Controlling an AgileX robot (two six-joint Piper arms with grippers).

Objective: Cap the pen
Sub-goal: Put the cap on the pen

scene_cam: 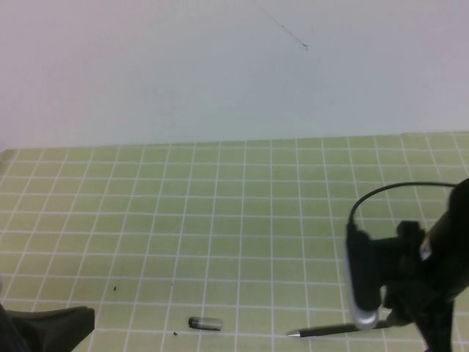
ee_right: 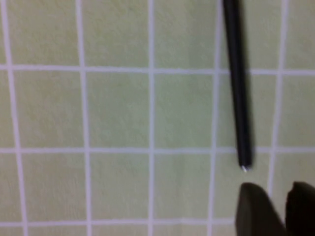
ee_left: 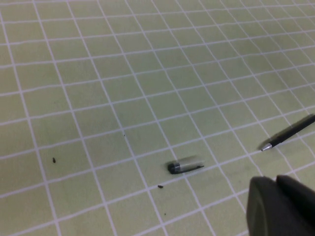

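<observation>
The green grid mat (scene_cam: 220, 213) covers the table and carries every item noted below.

The right arm (scene_cam: 447, 249) stands at the near right of the mat, bent low over the pen's rear end. The right gripper (ee_right: 275, 206) hangs just above the mat; its two dark fingertips (ee_right: 253, 211) stand a narrow gap apart and hold nothing, with the pen's black rear end just short of them.

The left gripper (ee_left: 280, 204) is raised well above the mat at the near left corner, jaws closed together and empty, well apart from the pen.

The pen (scene_cam: 333, 331) lies flat near the front edge, uncapped, silver tip pointing toward the robot's left.

The cap (scene_cam: 205, 323) lies on its side to the left of the pen's tip, apart from it, dark end away from the pen.
</observation>
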